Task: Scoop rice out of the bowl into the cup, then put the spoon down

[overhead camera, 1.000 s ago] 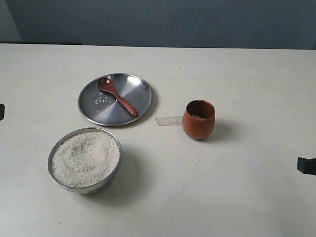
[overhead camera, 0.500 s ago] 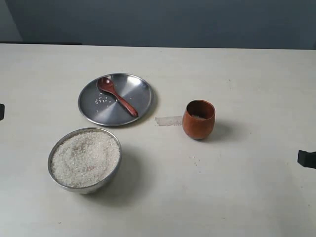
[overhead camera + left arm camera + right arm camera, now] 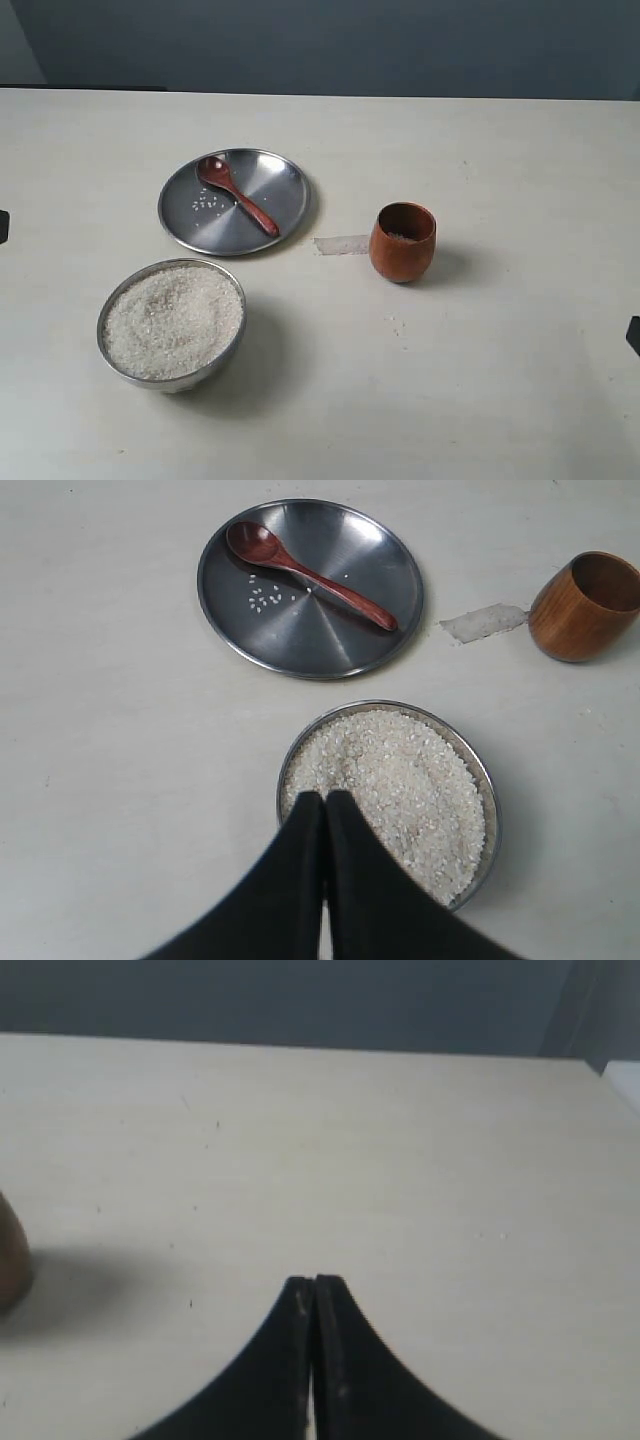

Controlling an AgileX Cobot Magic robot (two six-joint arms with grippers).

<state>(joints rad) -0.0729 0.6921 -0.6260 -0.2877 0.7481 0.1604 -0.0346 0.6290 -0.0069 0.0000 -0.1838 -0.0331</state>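
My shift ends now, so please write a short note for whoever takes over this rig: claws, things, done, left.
Left claw: shut, empty. Right claw: shut, empty.
Spoon lies on the steel plate, few grains beside it. Bowl heaped with rice. Cup upright, right of the plate, a little rice seems inside.
Done: apparently scooping, and spoon set down.
Left: likely nothing; check the cup's fill.
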